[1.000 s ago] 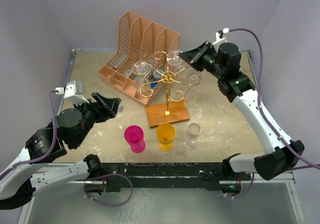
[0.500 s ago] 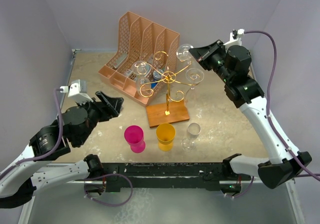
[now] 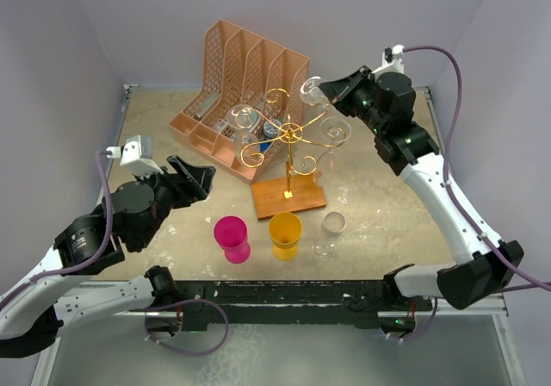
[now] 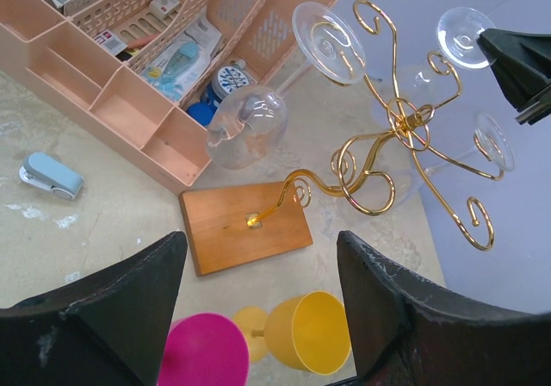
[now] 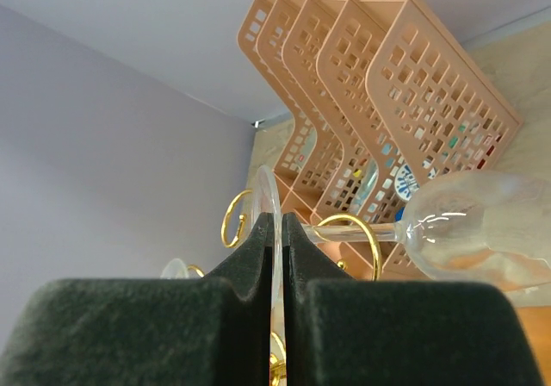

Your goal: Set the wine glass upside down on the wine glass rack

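The wine glass rack is gold wire on a wooden base, mid-table. My right gripper is shut on the foot of a clear wine glass, held upside down at the rack's upper right arms. In the right wrist view the gripper pinches the foot edge-on. The stem lies in front of a gold curl and the bowl is to the right. Other glasses hang upside down on the rack. My left gripper is open and empty, left of the rack.
A peach slotted file organizer stands behind the rack. A pink cup, a yellow cup and an upright clear glass stand in front of the base. A small blue-white item lies by the organizer.
My right gripper first drew back to the right with the glass, then shifted left toward the rack's top. The left gripper has crept slightly to the right.
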{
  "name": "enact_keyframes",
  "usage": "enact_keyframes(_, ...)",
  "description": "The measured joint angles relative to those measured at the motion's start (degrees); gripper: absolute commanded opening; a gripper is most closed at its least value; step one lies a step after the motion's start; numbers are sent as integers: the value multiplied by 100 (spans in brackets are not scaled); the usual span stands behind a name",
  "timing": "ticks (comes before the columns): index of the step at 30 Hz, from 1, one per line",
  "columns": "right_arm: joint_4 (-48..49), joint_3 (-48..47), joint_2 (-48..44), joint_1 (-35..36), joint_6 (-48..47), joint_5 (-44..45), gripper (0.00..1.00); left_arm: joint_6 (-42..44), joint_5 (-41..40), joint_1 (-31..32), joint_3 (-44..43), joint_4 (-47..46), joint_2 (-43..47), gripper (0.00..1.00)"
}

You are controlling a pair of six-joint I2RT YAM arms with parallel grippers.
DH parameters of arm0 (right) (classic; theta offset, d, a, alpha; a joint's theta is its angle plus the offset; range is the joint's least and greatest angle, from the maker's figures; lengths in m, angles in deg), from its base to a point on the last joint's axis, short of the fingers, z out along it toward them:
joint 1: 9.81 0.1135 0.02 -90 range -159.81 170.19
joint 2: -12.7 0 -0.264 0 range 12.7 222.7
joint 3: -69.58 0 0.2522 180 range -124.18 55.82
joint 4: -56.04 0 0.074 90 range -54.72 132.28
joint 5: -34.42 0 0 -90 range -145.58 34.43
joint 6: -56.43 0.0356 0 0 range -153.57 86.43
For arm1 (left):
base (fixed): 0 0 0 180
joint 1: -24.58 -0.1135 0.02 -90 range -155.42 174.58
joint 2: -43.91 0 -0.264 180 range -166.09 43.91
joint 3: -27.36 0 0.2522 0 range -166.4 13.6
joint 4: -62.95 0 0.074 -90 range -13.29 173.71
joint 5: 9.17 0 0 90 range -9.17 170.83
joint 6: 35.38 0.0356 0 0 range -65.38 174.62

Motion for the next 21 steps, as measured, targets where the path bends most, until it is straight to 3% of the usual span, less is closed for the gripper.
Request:
enact_keyframes(9, 114, -149, 400, -140, -951, -778, 0, 20, 57, 0, -22, -2, -74, 67)
enact_keyframes(13, 199, -160, 494, -269, -1233, -1152, 8, 59, 136, 0, -57, -26, -83, 67)
enact_keyframes(18, 221, -184, 511, -431, -1493, -1495, 27, 61, 160, 0, -61, -87, -83, 67)
enact_keyframes(21, 216, -184, 514, -505, -1633, -1593, 31, 63, 160, 0, -63, -90, -83, 67)
